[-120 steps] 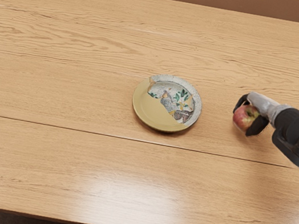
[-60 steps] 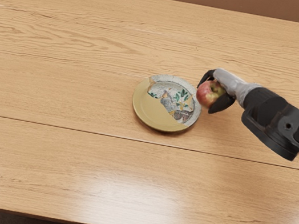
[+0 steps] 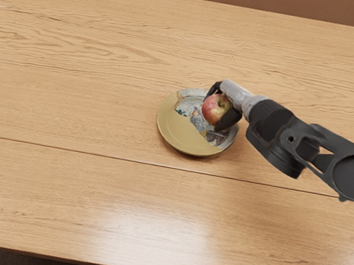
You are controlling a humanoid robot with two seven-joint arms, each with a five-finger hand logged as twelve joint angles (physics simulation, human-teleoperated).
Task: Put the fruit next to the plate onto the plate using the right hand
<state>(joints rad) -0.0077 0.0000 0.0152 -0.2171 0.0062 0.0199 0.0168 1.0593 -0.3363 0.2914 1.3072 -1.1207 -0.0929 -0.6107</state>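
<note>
One wooden table (image 3: 53, 172) fills the view, its planks running side to side, with a glossy sheen toward the near edge. Near its middle lies a round plate (image 3: 177, 132), mustard yellow on its left and near part and patterned in grey, green and white on its far right part (the two parts meet along a slanting line). Over that patterned part shows a red and yellow apple (image 3: 214, 107), wrapped by the dark fingers (image 3: 230, 120) of the right hand (image 3: 229, 99), which curl around it from both sides and grip it. Whether the fruit touches the plate's surface cannot be told from this angle. From the hand a grey wrist leads into the bulky dark right arm (image 3: 310, 153), which stretches off to the picture's right edge
</note>
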